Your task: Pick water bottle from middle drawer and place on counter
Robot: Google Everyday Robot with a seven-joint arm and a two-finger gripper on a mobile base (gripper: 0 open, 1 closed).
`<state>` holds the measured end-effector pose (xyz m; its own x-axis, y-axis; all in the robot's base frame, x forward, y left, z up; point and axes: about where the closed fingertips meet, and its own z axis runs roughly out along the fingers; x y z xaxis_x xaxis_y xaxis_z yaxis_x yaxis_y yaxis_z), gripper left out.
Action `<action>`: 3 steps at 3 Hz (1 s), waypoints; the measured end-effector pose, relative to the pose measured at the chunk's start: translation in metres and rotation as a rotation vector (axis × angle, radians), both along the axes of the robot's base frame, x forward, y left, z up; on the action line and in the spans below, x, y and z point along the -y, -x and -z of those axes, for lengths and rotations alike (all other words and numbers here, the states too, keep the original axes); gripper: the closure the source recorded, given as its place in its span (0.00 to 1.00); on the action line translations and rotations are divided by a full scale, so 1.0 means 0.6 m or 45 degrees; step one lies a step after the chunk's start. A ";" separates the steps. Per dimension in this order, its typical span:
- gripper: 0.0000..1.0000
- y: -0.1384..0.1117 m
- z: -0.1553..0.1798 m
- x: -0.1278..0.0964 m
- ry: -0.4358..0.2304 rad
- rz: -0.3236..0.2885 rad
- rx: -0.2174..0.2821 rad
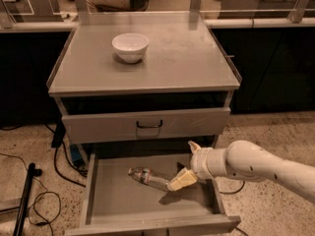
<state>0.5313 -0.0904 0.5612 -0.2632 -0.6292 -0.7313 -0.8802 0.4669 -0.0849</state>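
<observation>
The water bottle point(147, 177) lies on its side on the flat bottom of the pulled-out middle drawer point(123, 203), left of centre. My gripper point(188, 162) reaches in from the right on a white arm, low over the drawer's right half. It is open, one yellowish fingertip point(179, 181) by the bottle's right end and the other up near the drawer's back. It holds nothing. The counter point(177, 58) is the grey cabinet top above.
A white bowl point(130, 46) stands on the counter's left back part. A shut drawer front with a black handle point(149, 125) sits above the open drawer. Cables and a black stand point(24, 195) lie on the floor to the left.
</observation>
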 end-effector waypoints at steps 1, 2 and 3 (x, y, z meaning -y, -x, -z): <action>0.00 -0.008 0.041 -0.013 -0.024 -0.025 -0.037; 0.00 -0.006 0.112 -0.031 0.020 -0.094 -0.114; 0.00 -0.007 0.155 -0.045 0.031 -0.128 -0.153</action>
